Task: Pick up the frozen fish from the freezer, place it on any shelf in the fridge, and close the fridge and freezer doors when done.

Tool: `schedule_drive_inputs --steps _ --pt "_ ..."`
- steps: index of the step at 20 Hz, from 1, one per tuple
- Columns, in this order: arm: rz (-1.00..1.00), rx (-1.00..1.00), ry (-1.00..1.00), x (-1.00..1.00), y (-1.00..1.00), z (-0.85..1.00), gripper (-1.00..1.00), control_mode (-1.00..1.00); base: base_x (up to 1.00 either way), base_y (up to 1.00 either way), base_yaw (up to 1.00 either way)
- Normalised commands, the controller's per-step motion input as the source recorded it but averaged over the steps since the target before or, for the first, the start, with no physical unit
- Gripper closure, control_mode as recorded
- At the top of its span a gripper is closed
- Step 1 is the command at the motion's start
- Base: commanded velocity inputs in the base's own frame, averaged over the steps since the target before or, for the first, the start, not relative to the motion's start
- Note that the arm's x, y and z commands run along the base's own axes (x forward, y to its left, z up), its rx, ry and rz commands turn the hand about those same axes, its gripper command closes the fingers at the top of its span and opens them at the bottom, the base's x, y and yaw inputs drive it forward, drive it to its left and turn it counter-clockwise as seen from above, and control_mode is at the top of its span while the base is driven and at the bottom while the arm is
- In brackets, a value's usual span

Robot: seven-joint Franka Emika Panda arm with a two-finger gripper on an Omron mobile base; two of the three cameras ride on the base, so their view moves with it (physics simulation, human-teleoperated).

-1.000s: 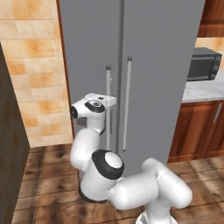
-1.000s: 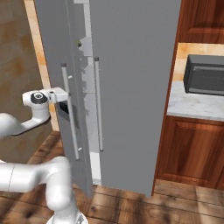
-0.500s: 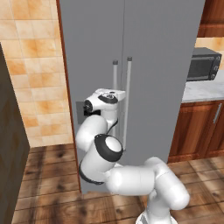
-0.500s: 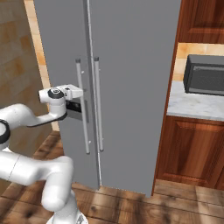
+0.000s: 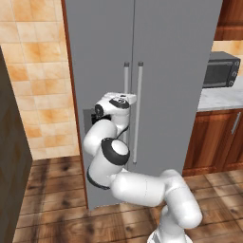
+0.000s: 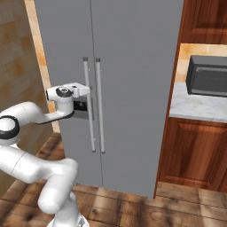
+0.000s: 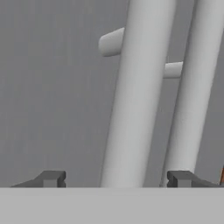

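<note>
The fish could not be seen; both doors of the fridge (image 5: 166,71) stood shut, their faces flush along the middle seam. A second earlier the left door (image 6: 66,44) had hung ajar, with its inner edge and shelf fittings showing in the right base view; half a second earlier it was almost home, and now no gap was left. The arm had followed it in, and the hand had come closer to the door face than in either earlier frame.

The pincer (image 7: 116,179) was spread apart, its two dark fingertips (image 7: 52,178) standing on either side of the left handle (image 7: 138,92) without visibly touching it. In the hand view that handle ran up between the tips, with the right handle (image 7: 194,87) just beside it.

Counted: two doors, two upright handles side by side at the seam, and one dark dispenser panel (image 5: 89,122) on the left door, partly hidden by the arm. To the right stood one microwave (image 6: 207,76) on one pale worktop (image 6: 199,108), over wooden cabinets (image 6: 195,153). A tiled wall (image 5: 33,76) lay to the left, and a wooden floor (image 6: 186,206) below.
</note>
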Motion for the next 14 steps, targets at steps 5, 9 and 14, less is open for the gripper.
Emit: schedule_drive_inputs --steps 5,9,14 --pt "0.00 0.00 0.00 0.47 -0.05 0.00 -1.00 -1.00 0.00 0.00 0.00" --pt "0.00 0.00 0.00 0.39 -0.13 0.00 -1.00 -1.00 0.00 0.00 0.00" --pt "0.00 0.00 0.00 0.21 -0.09 0.00 -1.00 -1.00 0.00 0.00 0.00"
